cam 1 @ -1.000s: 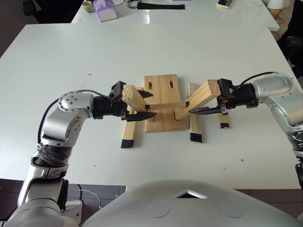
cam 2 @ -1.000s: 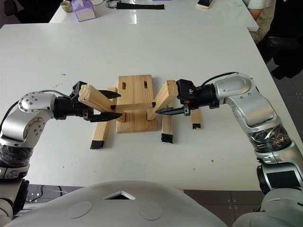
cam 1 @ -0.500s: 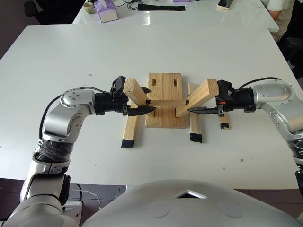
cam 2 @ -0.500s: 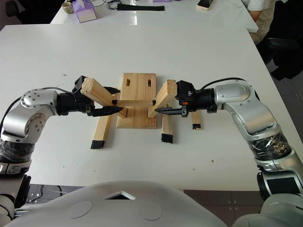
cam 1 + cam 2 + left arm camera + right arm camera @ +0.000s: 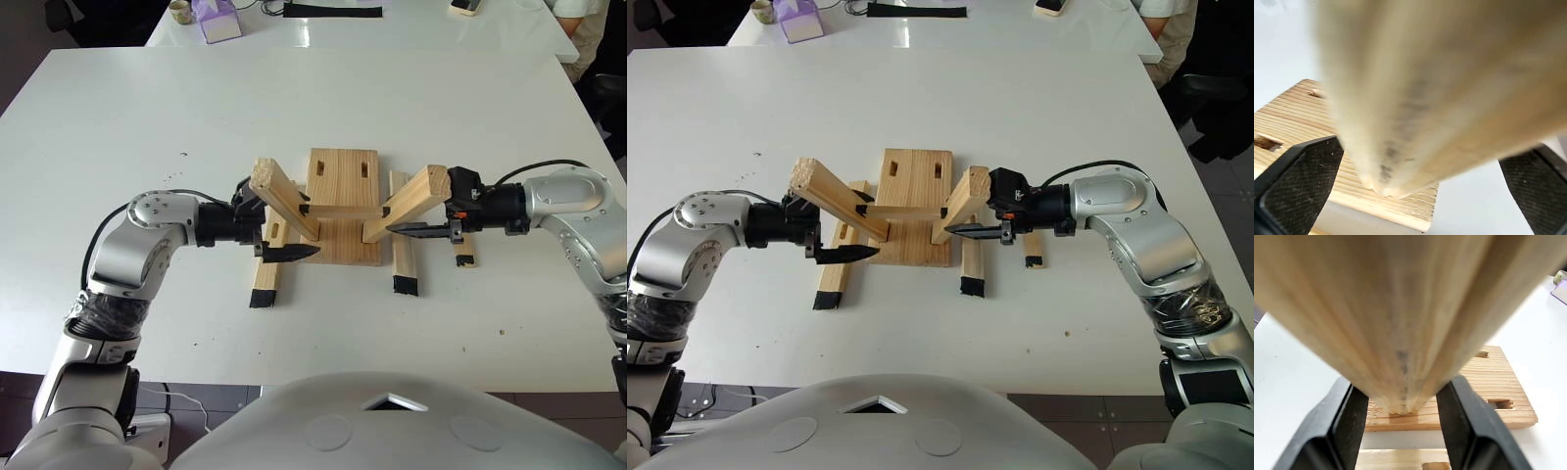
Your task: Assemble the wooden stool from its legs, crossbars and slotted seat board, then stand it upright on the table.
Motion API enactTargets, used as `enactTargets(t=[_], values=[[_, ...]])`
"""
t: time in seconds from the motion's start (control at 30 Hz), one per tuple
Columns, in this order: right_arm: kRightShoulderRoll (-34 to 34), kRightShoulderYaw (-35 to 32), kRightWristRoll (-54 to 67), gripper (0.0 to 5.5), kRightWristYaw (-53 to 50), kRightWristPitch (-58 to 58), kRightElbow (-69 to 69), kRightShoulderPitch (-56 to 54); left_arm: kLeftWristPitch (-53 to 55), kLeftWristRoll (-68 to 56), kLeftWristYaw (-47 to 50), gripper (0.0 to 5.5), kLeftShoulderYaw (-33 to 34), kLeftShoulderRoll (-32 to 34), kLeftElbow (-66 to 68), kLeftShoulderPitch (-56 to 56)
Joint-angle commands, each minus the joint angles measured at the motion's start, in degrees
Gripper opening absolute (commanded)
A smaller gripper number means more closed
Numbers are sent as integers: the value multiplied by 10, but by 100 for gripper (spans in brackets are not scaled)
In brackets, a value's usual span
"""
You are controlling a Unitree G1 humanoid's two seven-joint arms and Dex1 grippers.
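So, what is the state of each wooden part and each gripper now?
Left gripper: open around the left tilted wooden leg.
Right gripper: shut on the right tilted wooden leg.
Wooden crossbar: joins both tilted legs.
Slotted wooden seat board: lying flat, visible slots empty.
Two loose black-tipped wooden legs: lying flat.

The far table [image 5: 411, 29] holds a purple tissue box [image 5: 217, 18] (a cup [image 5: 181, 12] just beside) and a black strip [image 5: 331, 12].
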Motion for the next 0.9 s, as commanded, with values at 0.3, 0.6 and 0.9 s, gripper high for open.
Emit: enactTargets(t=[0.3,0.6,0.9], values=[[3,-10,-38,314,-14,32,1,36,-105,66,-21,529,24,49,82,42],[-30,-218,-62,314,-103,24,-111,286,-60,17,109,529,171,26,-17,176],[257,-199,-131,316,-453,102,-263,438,12,2,418,535,201,-172,-193,277]])
